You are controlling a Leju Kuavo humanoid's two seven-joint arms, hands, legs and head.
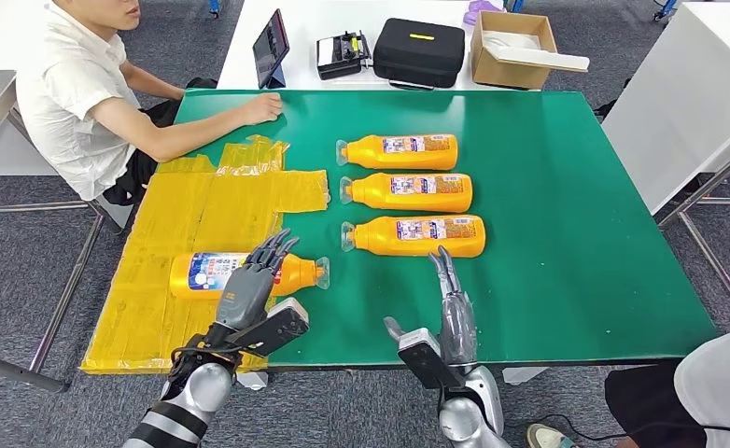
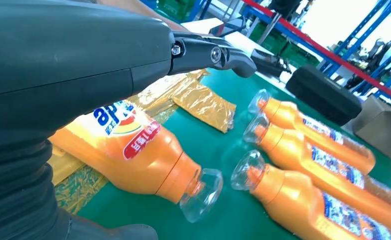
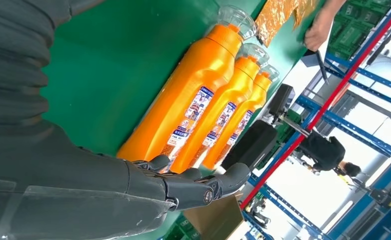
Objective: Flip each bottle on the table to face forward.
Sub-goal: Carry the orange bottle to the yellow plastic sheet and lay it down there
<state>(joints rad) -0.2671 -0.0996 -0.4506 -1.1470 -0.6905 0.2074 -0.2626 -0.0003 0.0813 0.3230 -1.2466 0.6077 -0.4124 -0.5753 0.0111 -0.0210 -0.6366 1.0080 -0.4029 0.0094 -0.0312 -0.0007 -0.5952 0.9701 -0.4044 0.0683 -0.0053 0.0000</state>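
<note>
While 3 bottles align, 1 bottle apart.

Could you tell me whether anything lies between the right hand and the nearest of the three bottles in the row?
Nothing visible does: only bare green table separates the right hand from the nearest bottle.

The left hand had a grey back and darker, slender fingers, with a black block-shaped camera unit and thin black cables at its wrist above a silver, banded forearm. The right hand matched it, grey with dark fingers, a black wrist unit and a rounded silver joint. Up close, a grey ribbed cover and small screws at the finger pivots showed.
</note>
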